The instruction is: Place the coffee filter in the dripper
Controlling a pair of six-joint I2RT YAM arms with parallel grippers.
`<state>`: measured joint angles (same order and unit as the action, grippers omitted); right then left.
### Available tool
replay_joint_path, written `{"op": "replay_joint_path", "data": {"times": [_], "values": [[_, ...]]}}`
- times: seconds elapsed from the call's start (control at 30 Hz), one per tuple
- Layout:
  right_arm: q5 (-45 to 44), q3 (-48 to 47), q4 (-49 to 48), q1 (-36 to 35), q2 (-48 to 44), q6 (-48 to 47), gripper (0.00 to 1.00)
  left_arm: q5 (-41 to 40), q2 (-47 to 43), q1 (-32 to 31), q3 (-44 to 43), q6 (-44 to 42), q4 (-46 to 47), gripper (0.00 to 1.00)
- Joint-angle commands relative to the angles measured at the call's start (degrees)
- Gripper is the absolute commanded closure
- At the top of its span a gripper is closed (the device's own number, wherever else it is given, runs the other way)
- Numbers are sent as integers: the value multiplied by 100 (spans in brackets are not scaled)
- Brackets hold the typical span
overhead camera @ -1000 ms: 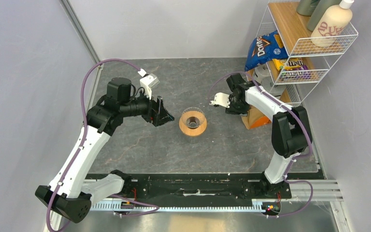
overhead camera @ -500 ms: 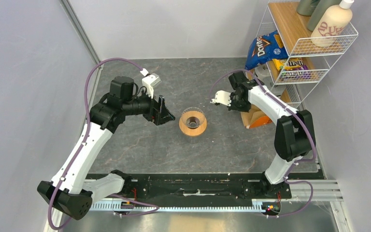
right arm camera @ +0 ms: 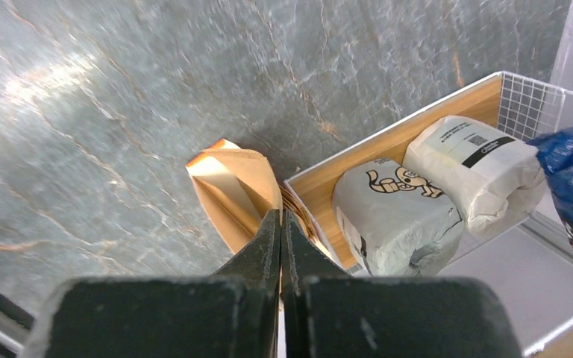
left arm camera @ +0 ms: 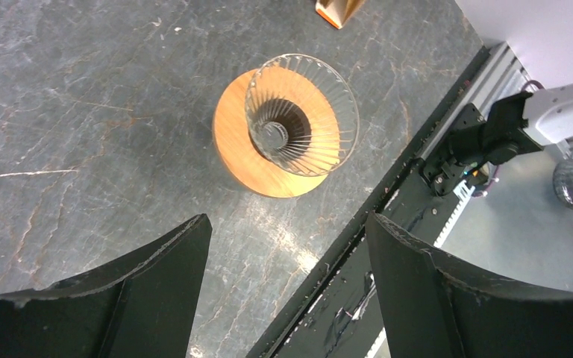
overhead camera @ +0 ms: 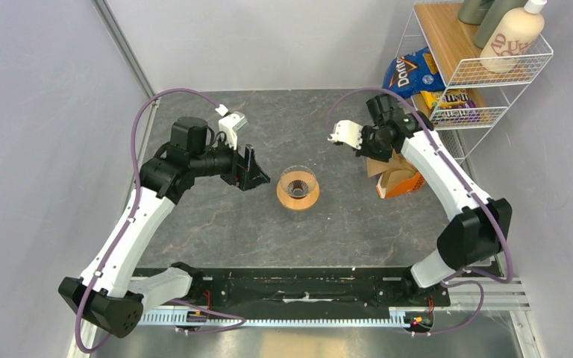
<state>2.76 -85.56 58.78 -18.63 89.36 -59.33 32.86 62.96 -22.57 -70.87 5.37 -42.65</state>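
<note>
On the left, the left gripper (left arm camera: 287,224) hangs with its jaws spread wide, near the dripper (overhead camera: 298,187), which stands upright on the grey table (overhead camera: 216,224) midway across. Further right, the right gripper (right arm camera: 280,218) is pressed together, tips at the tan coffee filter (right arm camera: 254,175) poking from an orange packet (overhead camera: 404,181) beside the wire shelf (overhead camera: 492,71); whether it pinches the paper, I cannot tell

Dripper (overhead camera: 298,186) x1; orange box (overhead camera: 401,183) x1; grey bags (right arm camera: 395,216) x2; chip bag (overhead camera: 409,74) x1; wire rack (overhead camera: 503,71) x1.
</note>
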Motion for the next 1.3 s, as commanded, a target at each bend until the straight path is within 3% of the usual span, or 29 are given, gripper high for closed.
{"op": "replay_joint_path", "data": {"times": [0.0, 0.17, 0.3, 0.4, 0.57, 1.0, 1.27], "values": [[925, -640, 415, 0, -398, 792, 100, -329, -134, 37, -228, 199, 378, 17], [1715, -1257, 413, 0, -670, 2120, 100, -334, -477, 49, -144, 156, 839, 17], [2191, -1720, 272, 0, -813, 3243, 100, 140, -591, 38, -85, 123, 1267, 17], [2790, -2041, 316, -3, -824, 4051, 100, 584, -453, -19, -139, 184, 1625, 17], [3931, -1990, 252, -4, -893, 5099, 100, 520, -73, -511, -458, -18, 1984, 15], [4504, -1205, -91, -586, -1391, 5597, 100, 589, 761, -1512, -568, -332, 1761, 11], [4673, -1204, -111, -706, -1423, 5688, 100, 917, 793, -1610, -469, -415, 1668, 33]]}}
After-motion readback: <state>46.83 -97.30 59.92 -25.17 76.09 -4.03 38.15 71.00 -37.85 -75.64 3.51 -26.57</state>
